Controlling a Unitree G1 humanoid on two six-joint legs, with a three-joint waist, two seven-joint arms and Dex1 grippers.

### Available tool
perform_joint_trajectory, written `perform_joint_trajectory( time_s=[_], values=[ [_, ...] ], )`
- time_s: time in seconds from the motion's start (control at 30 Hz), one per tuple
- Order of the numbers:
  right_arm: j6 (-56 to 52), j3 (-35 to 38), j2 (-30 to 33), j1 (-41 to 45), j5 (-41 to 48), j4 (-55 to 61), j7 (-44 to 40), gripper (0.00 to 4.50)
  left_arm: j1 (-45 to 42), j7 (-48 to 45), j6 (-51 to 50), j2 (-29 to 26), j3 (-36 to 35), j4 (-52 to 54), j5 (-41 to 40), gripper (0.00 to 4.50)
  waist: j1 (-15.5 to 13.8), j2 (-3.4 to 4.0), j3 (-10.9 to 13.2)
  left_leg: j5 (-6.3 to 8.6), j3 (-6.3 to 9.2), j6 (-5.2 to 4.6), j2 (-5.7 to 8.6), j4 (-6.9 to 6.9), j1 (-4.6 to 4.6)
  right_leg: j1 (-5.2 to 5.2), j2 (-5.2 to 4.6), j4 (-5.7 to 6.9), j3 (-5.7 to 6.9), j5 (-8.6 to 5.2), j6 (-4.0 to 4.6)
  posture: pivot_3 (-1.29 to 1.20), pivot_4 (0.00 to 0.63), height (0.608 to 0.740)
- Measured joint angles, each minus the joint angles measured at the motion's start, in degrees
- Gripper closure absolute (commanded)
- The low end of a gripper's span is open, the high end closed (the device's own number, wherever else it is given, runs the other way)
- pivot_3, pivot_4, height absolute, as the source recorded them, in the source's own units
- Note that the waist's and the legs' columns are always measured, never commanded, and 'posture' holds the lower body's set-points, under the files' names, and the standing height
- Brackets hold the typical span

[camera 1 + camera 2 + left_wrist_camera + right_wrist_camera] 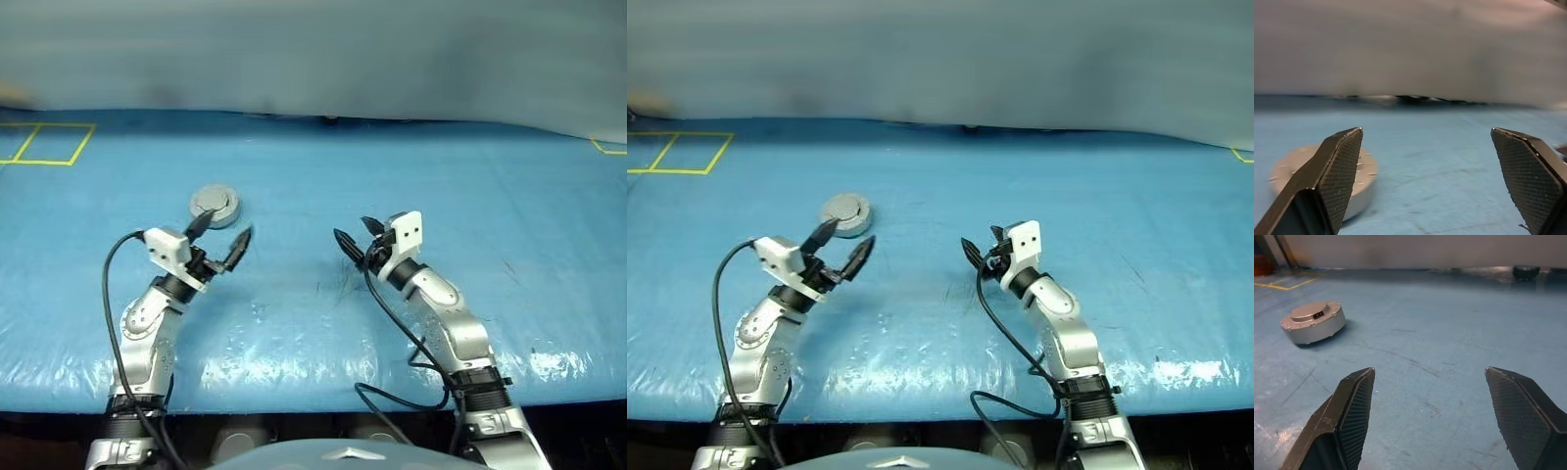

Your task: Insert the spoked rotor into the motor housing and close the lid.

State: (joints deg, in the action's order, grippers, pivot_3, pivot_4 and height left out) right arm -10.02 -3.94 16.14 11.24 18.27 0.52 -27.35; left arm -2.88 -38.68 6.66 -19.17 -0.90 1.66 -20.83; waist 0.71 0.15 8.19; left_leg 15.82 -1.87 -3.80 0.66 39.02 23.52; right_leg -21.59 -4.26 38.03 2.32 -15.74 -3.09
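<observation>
1. Although the views are searched for brands or labels, no readable writing appears; the only marks are yellow taped lines [47, 143] forming boxes at the far left of the blue table cover [470, 196] and a short yellow corner at the far right
2. Lying closed on the cover, the motor housing [1313, 322] is a round grey puck with the lid [1311, 311] flat on top and a small dark rectangular recess in the side of its raised middle; the spoked rotor cannot be made out
3. Reaching forward and slightly inward from the left, the left gripper [217, 239] hangs just near the housing without touching it, its two black fingers spread wide with nothing between them; one fingertip points toward the housing's near edge
4. Reaching forward and inward from the right, the right gripper [357, 238] is well apart from the housing, its fingers also spread and holding nothing
5. Black cables loop along both arms
6. Between the grippers the cover shows faint scuffs and creases, and a small dark object [1526, 271] sits at the far edge; nothing lies between either gripper and the housing
</observation>
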Motion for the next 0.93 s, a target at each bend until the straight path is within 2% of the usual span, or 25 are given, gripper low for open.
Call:
perform_joint_trajectory(
  time_s=[0.17,0.3,0.93],
  values=[
    [2.01,0.12,4.49,-0.94,-1.89,-0.08,-4.91,0.74,-1.69,-4.25,0.67,-2.21,5.65,-2.09,5.95,0.04,-0.15,0.02,0.01,-0.02,0.00,0.02,-0.13,0.00,0.02,-0.02,0.09,0.02,-0.01,0.00,0.08,0.00,0.150,0.740],
    [2.03,0.14,7.69,-1.89,-4.17,-0.34,-6.40,0.04,-2.56,-5.59,2.51,-2.68,6.29,-5.13,7.72,0.00,-0.17,0.02,0.01,0.01,-0.01,-0.05,-0.11,0.02,0.04,-0.03,-0.03,0.00,0.01,0.00,0.07,0.00,0.150,0.740],
    [0.73,-0.24,6.01,-3.05,-6.11,-0.33,-6.41,0.04,-2.77,-4.09,7.30,-0.60,6.42,-8.45,9.74,0.00,-0.19,0.02,0.01,0.03,0.00,-0.09,-0.10,0.03,0.05,-0.02,-0.17,-0.01,0.07,0.00,0.08,0.00,0.150,0.740]
  ],
)
